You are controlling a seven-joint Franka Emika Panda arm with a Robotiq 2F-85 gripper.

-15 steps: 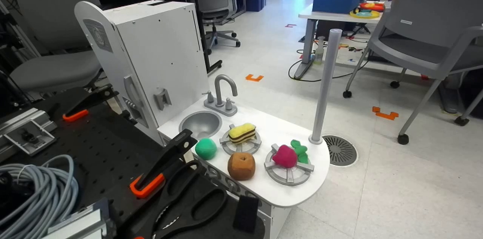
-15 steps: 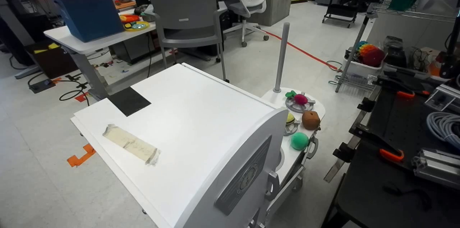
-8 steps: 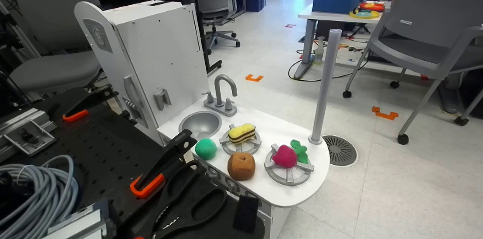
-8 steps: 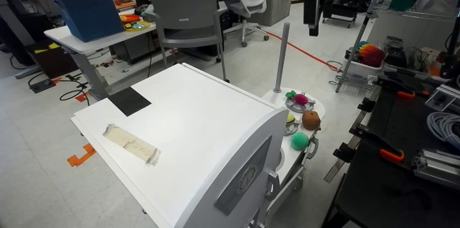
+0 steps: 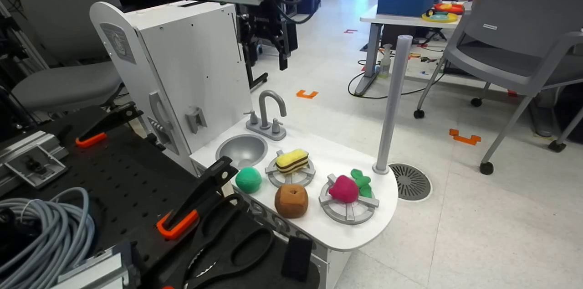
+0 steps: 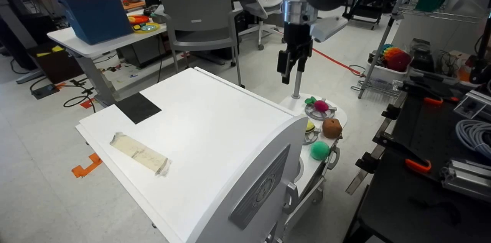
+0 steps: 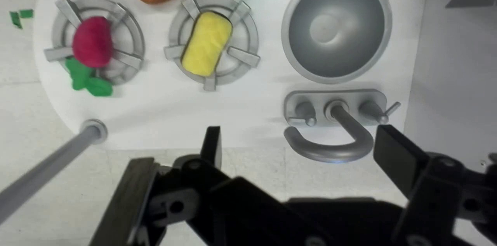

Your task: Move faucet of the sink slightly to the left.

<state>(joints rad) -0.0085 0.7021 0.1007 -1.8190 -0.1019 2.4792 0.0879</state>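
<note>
Gripper [image 7: 303, 146] hangs spread; grey faucet [image 7: 334, 153] arches like a hook.

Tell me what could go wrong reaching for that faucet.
In the wrist view, the faucet appears close to one jaw of the open pincer, so descending might knock it. The small handles at its base might catch during a sideways push. The white cabinet stands nearby, so a wide swing might scrape it.

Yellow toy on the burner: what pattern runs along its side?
Dark brown and yellow stripes; the yellow toy shows them best in an exterior view.
</note>
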